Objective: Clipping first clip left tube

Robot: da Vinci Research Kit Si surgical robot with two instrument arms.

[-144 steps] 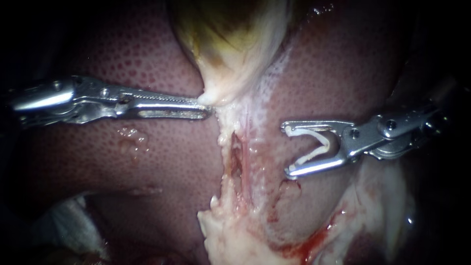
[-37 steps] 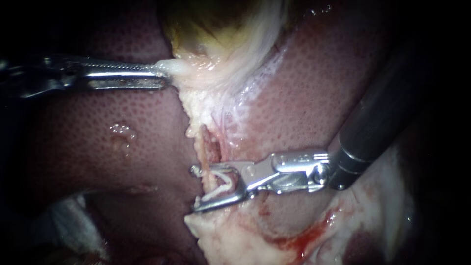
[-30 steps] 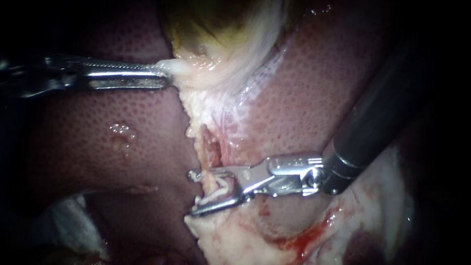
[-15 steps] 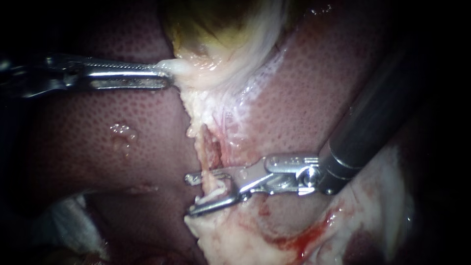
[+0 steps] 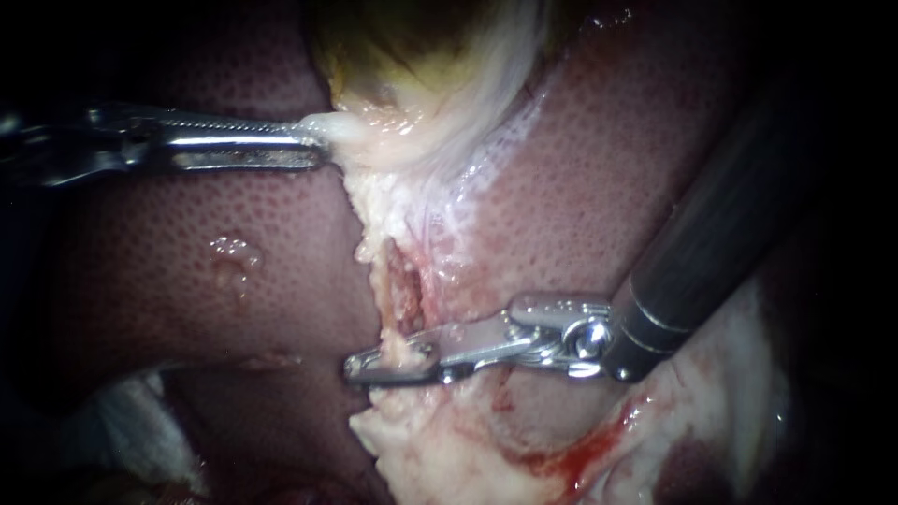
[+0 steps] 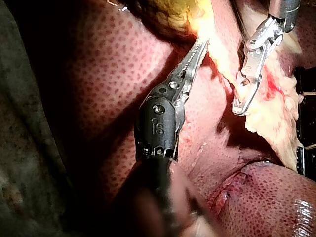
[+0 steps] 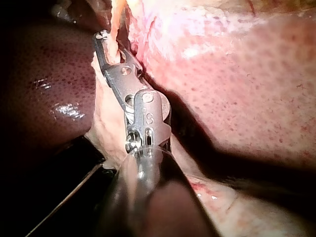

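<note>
My left instrument (image 5: 321, 146) comes in from the left, and its toothed jaws are shut on the pale lower edge of the yellow-green gallbladder (image 5: 412, 56), holding it stretched to the left. Below it a pale left tube (image 5: 383, 297) runs down beside a reddish slit. My right instrument (image 5: 360, 370) reaches across from the right, with its jaws pressed together around that tube. The white clip is hidden between them. In the left wrist view, the left instrument (image 6: 201, 47) grips the gallbladder's edge and the right instrument (image 6: 241, 104) lies beyond it. The right instrument (image 7: 104, 40) spans the tube in its own wrist view.
Speckled red-brown liver (image 5: 234, 206) lies on both sides of the pale strip. Pale fatty tissue (image 5: 430, 454) sits just below the right jaws, with a streak of blood (image 5: 599, 449) to its right. White gauze (image 5: 140, 430) shows at the lower left.
The right instrument came down to the tube with its clip open around it, then its jaws closed over the last second. The left instrument pulled the gallbladder edge up and left, then held.
</note>
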